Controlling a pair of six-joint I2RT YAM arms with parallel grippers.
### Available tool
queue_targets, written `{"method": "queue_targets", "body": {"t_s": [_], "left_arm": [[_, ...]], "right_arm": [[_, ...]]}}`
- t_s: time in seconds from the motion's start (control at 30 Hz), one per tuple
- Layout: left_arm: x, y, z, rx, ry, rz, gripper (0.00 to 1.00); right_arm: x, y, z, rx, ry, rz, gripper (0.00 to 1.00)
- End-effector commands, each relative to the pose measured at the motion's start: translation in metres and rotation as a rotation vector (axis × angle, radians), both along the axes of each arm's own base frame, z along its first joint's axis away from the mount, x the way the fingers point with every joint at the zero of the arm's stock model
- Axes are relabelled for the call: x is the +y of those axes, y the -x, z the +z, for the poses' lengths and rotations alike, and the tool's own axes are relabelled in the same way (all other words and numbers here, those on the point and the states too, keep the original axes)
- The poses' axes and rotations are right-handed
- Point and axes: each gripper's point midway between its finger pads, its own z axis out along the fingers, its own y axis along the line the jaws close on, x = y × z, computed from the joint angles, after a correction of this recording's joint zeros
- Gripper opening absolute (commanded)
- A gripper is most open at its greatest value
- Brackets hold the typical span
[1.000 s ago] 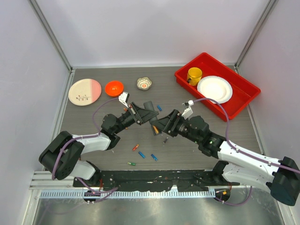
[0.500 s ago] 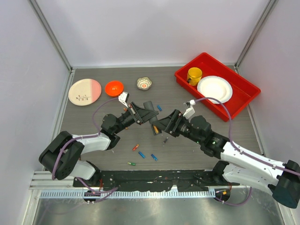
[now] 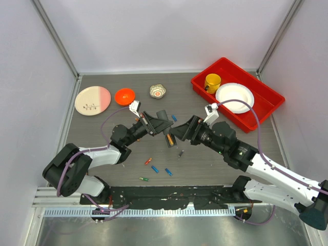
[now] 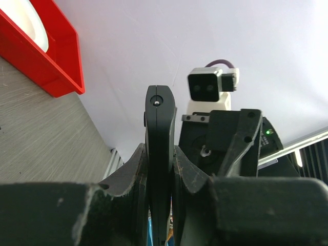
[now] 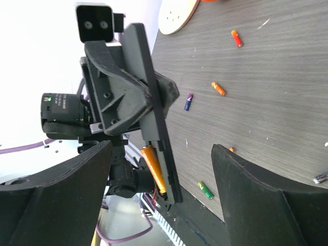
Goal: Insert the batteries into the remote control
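Note:
My left gripper (image 3: 155, 124) is shut on the black remote control (image 3: 169, 143) and holds it above the table, battery recess facing my right gripper. In the right wrist view the remote (image 5: 148, 97) stands between the open fingers, with one orange battery (image 5: 154, 169) lying in its recess. My right gripper (image 3: 183, 132) is open and empty, just right of the remote's end. In the left wrist view the remote (image 4: 160, 138) is edge-on, clamped between my fingers (image 4: 130, 174). Loose batteries lie on the table: blue (image 3: 174, 118), orange (image 3: 148, 161), blue (image 3: 155, 169), blue (image 3: 168, 171), green (image 3: 144, 179).
A red tray (image 3: 266, 110) at the back right holds a yellow cup (image 3: 212, 82) and a white plate (image 3: 234, 97). An orange bowl (image 3: 124, 96), a pink-and-cream plate (image 3: 93, 100) and a small patterned cup (image 3: 158, 91) stand at the back left. A dark grey battery lies mid-table.
My right gripper has drawn back up and to the right, away from the remote's end. The orange battery stays in the recess. The left arm has held still.

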Motion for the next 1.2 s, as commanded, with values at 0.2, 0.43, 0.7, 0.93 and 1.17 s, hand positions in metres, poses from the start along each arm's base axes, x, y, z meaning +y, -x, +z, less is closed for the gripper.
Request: {"method": "queue_targets", "body": {"t_s": [0.2,0.43,0.7,0.93,1.17], "left_arm": [[0.016,0.018,0.074,-0.264,0.190,0.018,0.00],[0.016,0.018,0.076,-0.267,0.195,0.017,0.00],[0.016,0.018,0.079,-0.269,0.200,0.016,0.00],[0.016,0.018,0.078,-0.266,0.198,0.015,0.00],[0.016,0.017,0.079,-0.266,0.200,0.017,0.00]], "right_arm": [[-0.011,0.000,0.010,-0.062,0.033,-0.017,0.81],[-0.007,0.006,-0.007,-0.030,0.038,0.021,0.75],[-0.008,0.005,-0.017,-0.013,0.057,0.014,0.74],[-0.008,0.004,-0.026,0.004,0.081,0.012,0.73],[-0.005,0.005,-0.032,0.021,0.078,0.020,0.73]]}}
